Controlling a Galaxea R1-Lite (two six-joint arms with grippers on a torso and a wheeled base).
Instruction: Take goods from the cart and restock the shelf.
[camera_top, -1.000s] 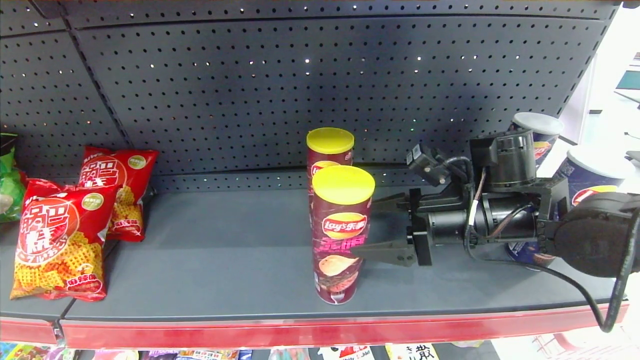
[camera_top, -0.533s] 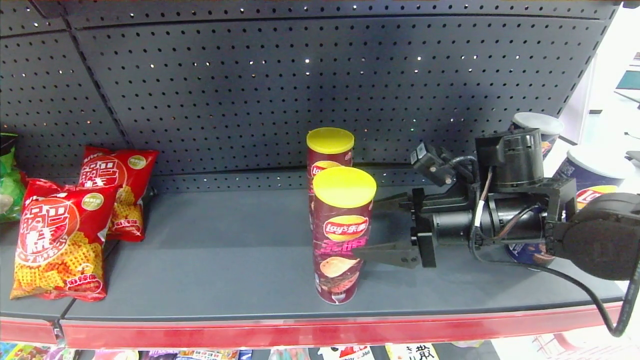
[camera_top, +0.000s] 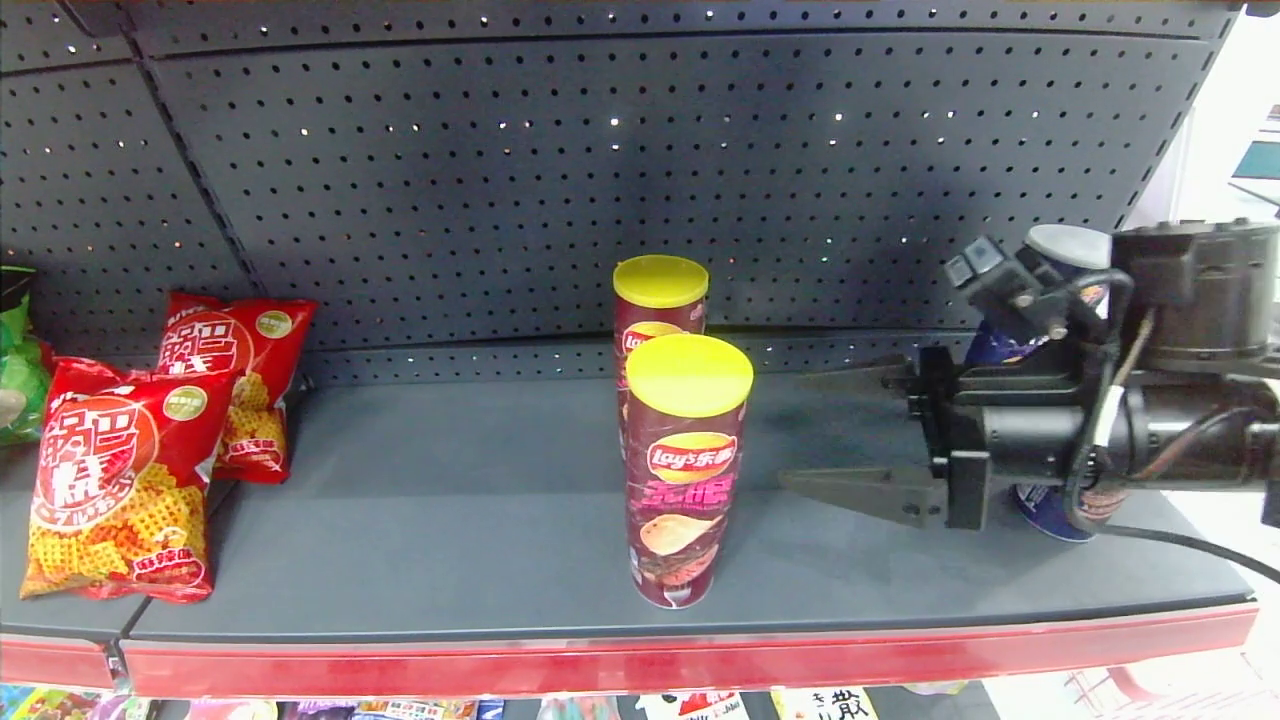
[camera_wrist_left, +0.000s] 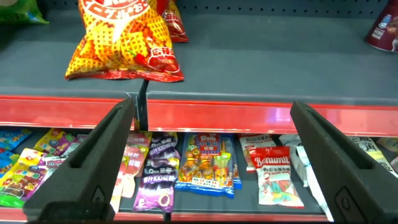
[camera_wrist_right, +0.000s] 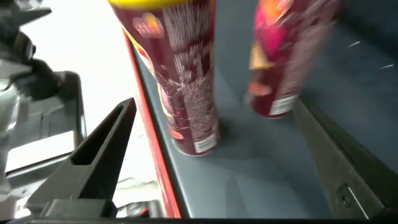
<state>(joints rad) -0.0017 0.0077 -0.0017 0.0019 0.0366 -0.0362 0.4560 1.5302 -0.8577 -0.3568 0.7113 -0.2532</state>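
Note:
Two maroon chip cans with yellow lids stand upright on the grey shelf (camera_top: 450, 520), the front can (camera_top: 688, 470) near the edge and the rear can (camera_top: 658, 300) behind it. My right gripper (camera_top: 793, 432) hovers open to the right of the front can, clear of it, fingers pointing at it. The right wrist view has both cans, the front can (camera_wrist_right: 186, 81) and the rear can (camera_wrist_right: 286, 56), ahead of the open right gripper (camera_wrist_right: 214, 106). My left gripper (camera_wrist_left: 212, 106) is open and holds nothing, level with the shelf's red front edge (camera_wrist_left: 249, 115).
Red snack bags (camera_top: 120, 480) and a green bag (camera_top: 15, 360) lie at the shelf's left end. Blue cans with white lids (camera_top: 1070, 250) stand at the right end behind my right arm. A lower shelf holds several packets (camera_wrist_left: 205, 168). Bare shelf lies between the bags and the cans.
My right gripper has drawn back to the right from around the front can, which stays standing where it was. Nothing else on the shelf has moved.

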